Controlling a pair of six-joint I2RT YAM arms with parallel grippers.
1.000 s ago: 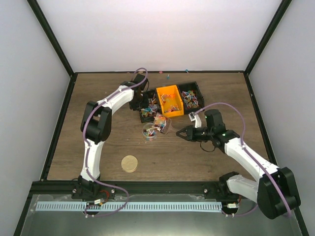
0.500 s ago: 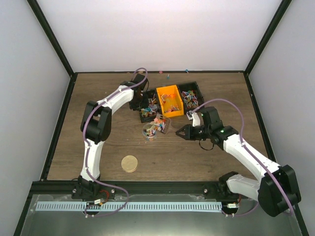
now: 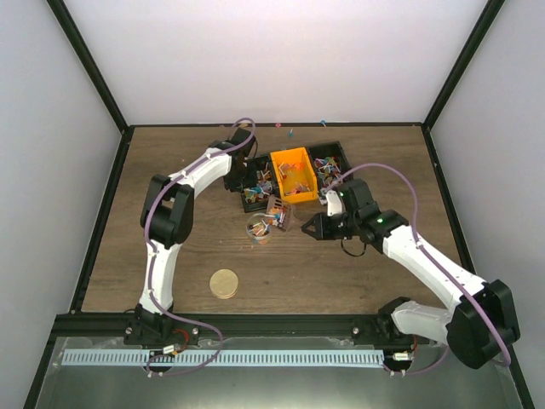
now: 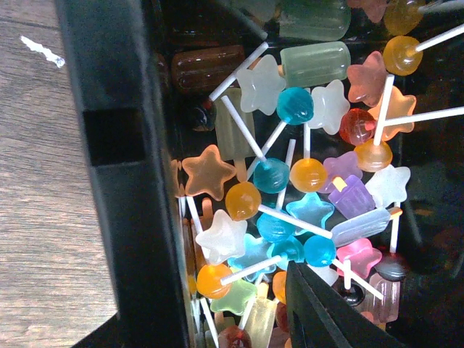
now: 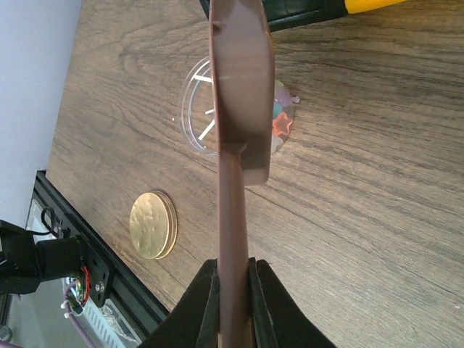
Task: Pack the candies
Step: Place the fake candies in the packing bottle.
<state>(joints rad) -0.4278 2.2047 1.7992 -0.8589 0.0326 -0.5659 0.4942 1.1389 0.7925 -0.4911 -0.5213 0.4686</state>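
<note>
The candies [image 4: 272,176] are small coloured lollipops: stars, balls and bars on white sticks, heaped in a black bin [image 3: 252,198]. My left gripper [image 3: 242,176] hangs at that bin's left wall [image 4: 119,181], jaws apart; one finger [image 4: 319,312] rests among the candies and the other is hidden by the wall. My right gripper [image 5: 233,264] is shut on the handle of a brown scoop [image 5: 243,87]. The scoop [image 3: 278,211] carries several candies and hangs over a clear round jar [image 3: 260,230], which holds a few candies.
An orange bin [image 3: 292,175] and a second black bin [image 3: 332,164], both with candies, stand right of the first. A round gold lid [image 3: 224,283] lies on the wood near the front. Three stray candies [image 3: 291,132] lie near the back wall.
My right gripper has carried the scoop a little left and towards the back, bringing it over the jar. The left arm has not moved.
</note>
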